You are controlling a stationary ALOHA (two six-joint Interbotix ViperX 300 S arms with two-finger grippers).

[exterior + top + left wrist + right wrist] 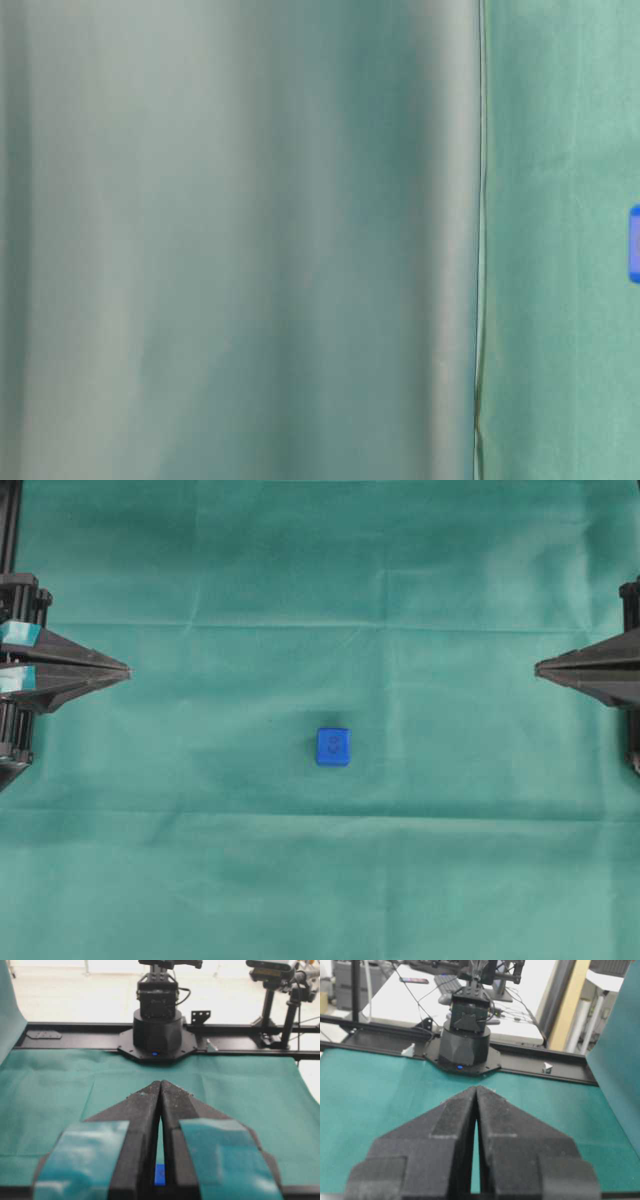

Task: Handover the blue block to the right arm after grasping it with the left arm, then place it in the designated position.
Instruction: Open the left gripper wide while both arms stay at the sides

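The blue block (333,746) sits alone on the green-draped counter (320,880), well apart from both arms and ahead of their tips. The left gripper (126,671) and right gripper (540,666) hang at opposite edges, jaws pressed together on nothing, open cloth between them. The table-level view is mostly blur; its blue sliver is probably the block.

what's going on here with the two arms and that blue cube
Nothing is being handled yet. The blue block sits alone on the green cloth, roughly midway between the arms. The left gripper and right gripper are parked at opposite edges, fingers shut and empty, pointing toward each other. The pick-up hasn't started.
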